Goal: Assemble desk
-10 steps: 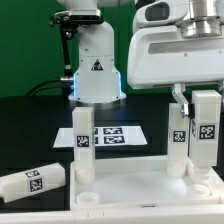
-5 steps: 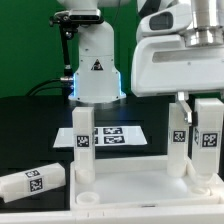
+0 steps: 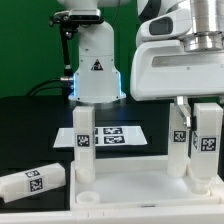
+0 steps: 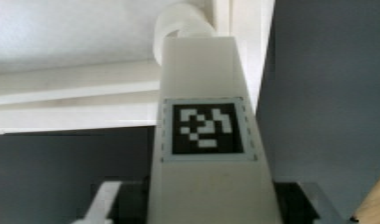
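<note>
The white desk top [image 3: 125, 192] lies flat at the front. Two tagged legs stand upright in it: one at the exterior view's left [image 3: 83, 143], one at the right [image 3: 177, 137]. My gripper [image 3: 201, 108] is shut on a third tagged leg [image 3: 207, 143] and holds it upright at the top's near right corner, just beside the right standing leg. In the wrist view this leg [image 4: 208, 110] fills the middle between my gripper's [image 4: 205, 206] two fingers, with the desk top [image 4: 62, 90] beyond. A fourth leg [image 3: 30, 181] lies on its side at the left.
The marker board [image 3: 112, 133] lies on the black table behind the desk top. The robot's white base [image 3: 96, 70] stands at the back centre, with a cable to its left.
My gripper has come down a little with the leg in it, toward the desk top's right corner. The other legs and the top have not moved.
</note>
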Controlling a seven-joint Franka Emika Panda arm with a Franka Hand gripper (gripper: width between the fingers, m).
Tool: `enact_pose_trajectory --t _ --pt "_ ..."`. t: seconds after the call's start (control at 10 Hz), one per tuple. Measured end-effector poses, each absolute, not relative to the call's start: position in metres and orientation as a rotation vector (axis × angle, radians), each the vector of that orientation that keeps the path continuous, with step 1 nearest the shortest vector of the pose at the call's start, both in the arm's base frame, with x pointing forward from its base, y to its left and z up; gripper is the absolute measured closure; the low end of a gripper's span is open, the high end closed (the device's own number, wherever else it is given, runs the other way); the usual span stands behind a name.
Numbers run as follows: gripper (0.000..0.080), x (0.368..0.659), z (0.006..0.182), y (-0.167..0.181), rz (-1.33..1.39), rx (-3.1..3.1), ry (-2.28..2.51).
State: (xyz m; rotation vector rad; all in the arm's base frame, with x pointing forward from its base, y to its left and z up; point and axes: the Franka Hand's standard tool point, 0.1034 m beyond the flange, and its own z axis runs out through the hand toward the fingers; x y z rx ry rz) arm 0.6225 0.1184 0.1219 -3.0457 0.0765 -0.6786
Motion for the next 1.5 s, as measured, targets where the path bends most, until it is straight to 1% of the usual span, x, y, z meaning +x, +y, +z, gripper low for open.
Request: enact_pose_trajectory --t 0.4,0.9,1.1,1.5 --pt "0.0514 0.625 0.122 0.114 -0.702 -3.042 0.080" --pt "0.0514 0.621 0.108 0.113 -0.692 -3.053 0.072" --pt "0.0514 0.624 0.107 0.115 -0.737 -3.040 0.072" --pt "0.0514 0.624 0.108 0.115 -0.744 -3.045 0.081"
